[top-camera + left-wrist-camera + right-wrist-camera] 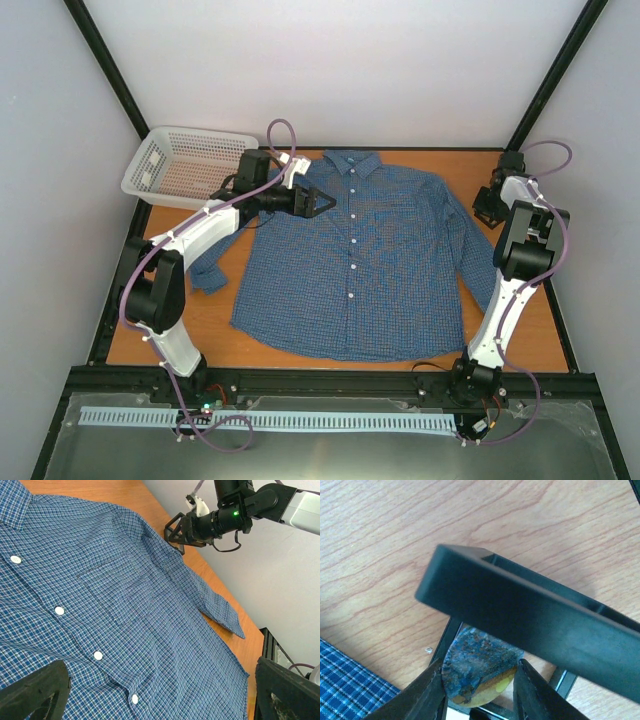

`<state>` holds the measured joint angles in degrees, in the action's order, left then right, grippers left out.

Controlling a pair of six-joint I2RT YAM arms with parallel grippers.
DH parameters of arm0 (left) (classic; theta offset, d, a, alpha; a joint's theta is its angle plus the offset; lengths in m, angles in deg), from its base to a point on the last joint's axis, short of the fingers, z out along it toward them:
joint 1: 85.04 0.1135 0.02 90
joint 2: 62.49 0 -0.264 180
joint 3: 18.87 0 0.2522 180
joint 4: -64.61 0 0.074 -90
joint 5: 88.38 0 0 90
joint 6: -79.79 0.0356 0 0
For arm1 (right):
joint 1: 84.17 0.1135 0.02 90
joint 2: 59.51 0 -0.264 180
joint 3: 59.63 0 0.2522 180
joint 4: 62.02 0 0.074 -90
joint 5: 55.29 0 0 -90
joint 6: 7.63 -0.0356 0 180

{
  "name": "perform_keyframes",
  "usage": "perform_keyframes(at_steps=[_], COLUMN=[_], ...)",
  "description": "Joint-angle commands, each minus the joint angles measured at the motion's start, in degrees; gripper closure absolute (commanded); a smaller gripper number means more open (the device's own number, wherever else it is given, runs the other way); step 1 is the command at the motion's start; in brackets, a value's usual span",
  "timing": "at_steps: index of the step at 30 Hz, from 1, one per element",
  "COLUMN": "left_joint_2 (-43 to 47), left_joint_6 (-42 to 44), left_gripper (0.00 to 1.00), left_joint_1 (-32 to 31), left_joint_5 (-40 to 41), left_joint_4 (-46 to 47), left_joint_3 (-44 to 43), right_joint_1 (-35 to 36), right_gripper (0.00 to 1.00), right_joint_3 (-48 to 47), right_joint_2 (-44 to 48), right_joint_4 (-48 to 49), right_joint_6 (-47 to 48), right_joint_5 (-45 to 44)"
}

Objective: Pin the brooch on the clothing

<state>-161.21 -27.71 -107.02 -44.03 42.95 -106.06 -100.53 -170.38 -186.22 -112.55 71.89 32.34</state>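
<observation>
While my left claw (pixel 322 203) hangs wide open over the shirt (pixel 380 270), the brooch (pixel 479 670) lies in the black box (pixel 520 615) at the bottom centre of the right wrist view. It sits exactly between the fingers (pixel 427 695) of my right claw (pixel 480 687); if they grip it already, I cannot tell.

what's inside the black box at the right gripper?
A round brooch, mottled blue and golden-brown, sits in the box between the right gripper's fingers. The raised lid covers its upper edge and the rest of the inside. Whether the fingers grip it is unclear.
</observation>
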Motion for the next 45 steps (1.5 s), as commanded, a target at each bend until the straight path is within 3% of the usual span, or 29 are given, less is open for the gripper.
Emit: perform_keyframes(at_steps=[1, 15, 20, 32, 37, 41, 45], left_joint_2=[1.07, 0.59, 0.53, 0.58, 1.05, 1.77, 2.72], left_joint_6=[-0.48, -0.70, -1.02, -1.10, -1.18, -0.97, -0.84], left_gripper=[0.00, 0.00, 0.00, 0.00, 0.00, 0.00, 0.00], left_joint_1=[0.40, 0.36, 0.36, 0.36, 0.36, 0.38, 0.36], left_joint_5=[-1.19, -1.55, -1.90, -2.18, -2.30, -2.25, -2.67], left_joint_4=[1.82, 2.00, 2.20, 2.31, 2.33, 2.39, 3.10], left_joint_3=[-0.05, 0.01, 0.05, 0.09, 0.11, 0.18, 0.60], right_joint_1=[0.27, 0.97, 1.50, 5.51, 5.74, 6.47, 11.93], right_gripper=[0.67, 0.85, 0.97, 0.97, 0.97, 0.97, 0.97], right_joint_3=[-1.48, -3.32, -4.23, -0.15, 9.45, 21.29, 31.91], right_joint_2=[0.86, 0.55, 0.77, 9.70, 20.37, 32.03, 42.51], right_joint_4=[-0.61, -2.81, -3.96, -6.51, -3.72, 4.00, 13.94], right_joint_6=[0.77, 2.11, 2.74, 2.90, 1.75, 1.58, 1.94], right_joint_5=[-1.56, -8.25, -10.71, -18.94, -5.45, 15.39, 37.38])
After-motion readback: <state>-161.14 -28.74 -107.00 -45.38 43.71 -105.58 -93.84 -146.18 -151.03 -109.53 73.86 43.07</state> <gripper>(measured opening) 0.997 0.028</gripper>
